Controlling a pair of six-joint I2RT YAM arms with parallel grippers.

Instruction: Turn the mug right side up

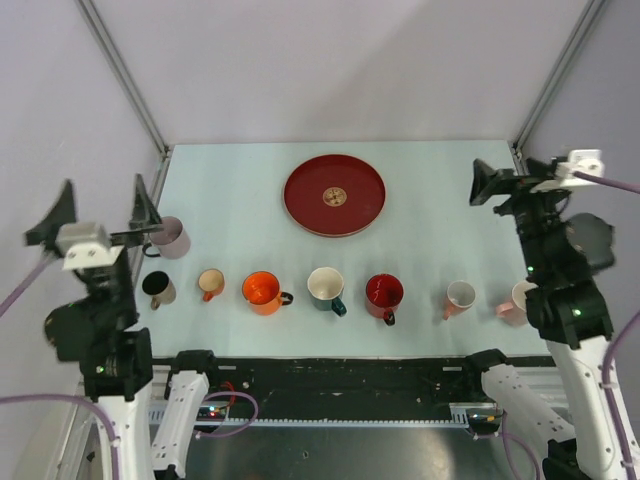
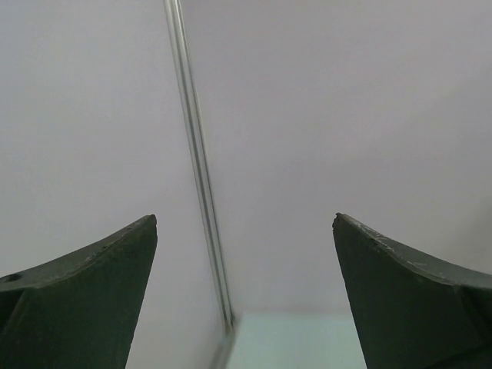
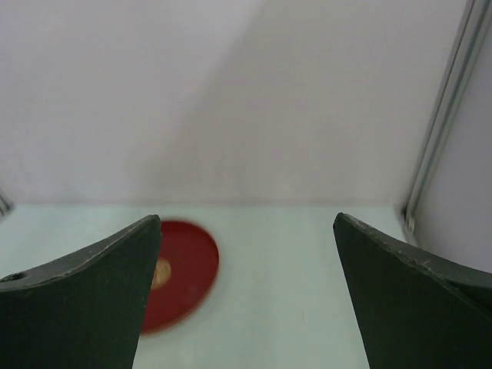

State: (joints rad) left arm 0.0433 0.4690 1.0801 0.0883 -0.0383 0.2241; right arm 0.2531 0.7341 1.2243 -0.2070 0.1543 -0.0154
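Several mugs stand in a row near the front of the table: black (image 1: 158,289), tan (image 1: 210,284), orange (image 1: 262,293), teal (image 1: 326,289), red (image 1: 384,294) and pink (image 1: 459,298), all with their openings facing up. A lilac mug (image 1: 172,238) sits behind them at the far left, partly hidden by a finger, and I cannot tell how it stands. My left gripper (image 1: 100,208) (image 2: 246,223) hangs open and empty high above the left edge, facing the wall. My right gripper (image 1: 482,184) (image 3: 247,219) hangs open and empty above the right side.
A round red plate (image 1: 334,195) (image 3: 181,269) lies at the back middle of the table. Another pink mug (image 1: 514,303) at the front right is partly hidden by the right arm. Frame posts (image 1: 125,75) rise at the back corners.
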